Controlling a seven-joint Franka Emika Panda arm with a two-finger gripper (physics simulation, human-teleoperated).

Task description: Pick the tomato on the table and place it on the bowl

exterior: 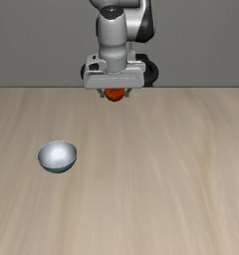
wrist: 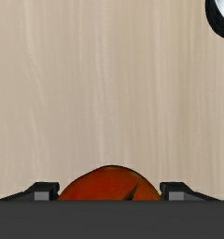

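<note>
Tomato [exterior: 114, 96] in pincer [exterior: 114, 92], bowl [exterior: 58, 155] well apart

Exterior view: you find the arm [exterior: 119, 25] over the far edge of the tabletop [exterior: 161, 169], wrist pointing straight down. The red-orange tomato peeks out just below the pincer body, tucked between the fingers. Whether it rests on the wood or hangs a little above it, you cannot tell from this angle.

Wrist view: you look down past the pincer [wrist: 109, 191]. The tomato [wrist: 109, 184] sits between the two fingertips [wrist: 45, 191], its rounded flanks meeting the inner face of each one. Read that as the pincer pinching the tomato from both sides, fingers held apart by its width. A small dark mark shows on the skin near one finger.

Bowl: silvery metal, upright, open side up, on the pale wood-grain tabletop. In the exterior view it lies toward the exterior view's left and nearer the front than the pincer, well apart from it. In the wrist view you catch a slice of the bowl [wrist: 222, 14] off beyond the tomato, with bare tabletop [wrist: 105, 84] between the two.

Tomato is with the pincer, not at the bowl.
</note>
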